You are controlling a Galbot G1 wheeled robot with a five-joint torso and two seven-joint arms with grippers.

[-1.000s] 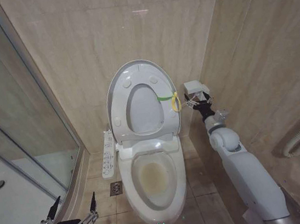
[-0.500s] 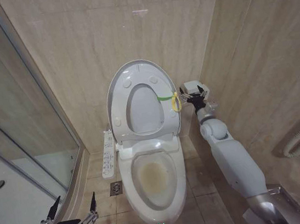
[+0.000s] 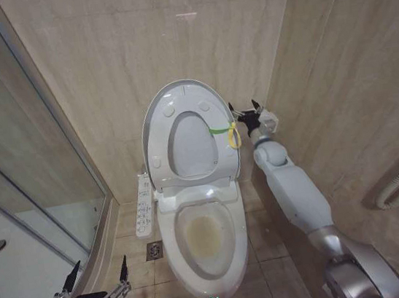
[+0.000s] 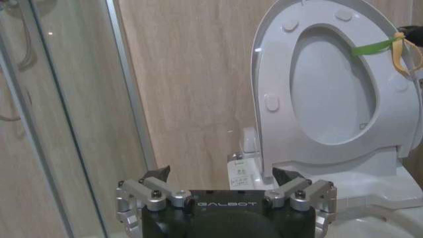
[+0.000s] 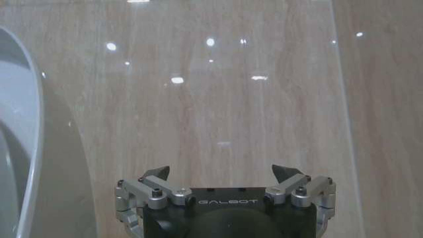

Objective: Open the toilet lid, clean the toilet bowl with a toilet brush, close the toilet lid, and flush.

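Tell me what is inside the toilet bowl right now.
The bowl holds a yellowish-brown stain across its bottom; no brush is in it. The raised lid and seat leave it uncovered. Whether water stands there cannot be told.

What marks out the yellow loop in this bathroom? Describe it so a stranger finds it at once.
Start at the white toilet bowl against the tiled back wall, then go up to the toilet lid, which stands raised with the seat. On their edge nearest the right gripper hangs the yellow loop, tied on by a green strip. It is the only yellow thing among white parts.
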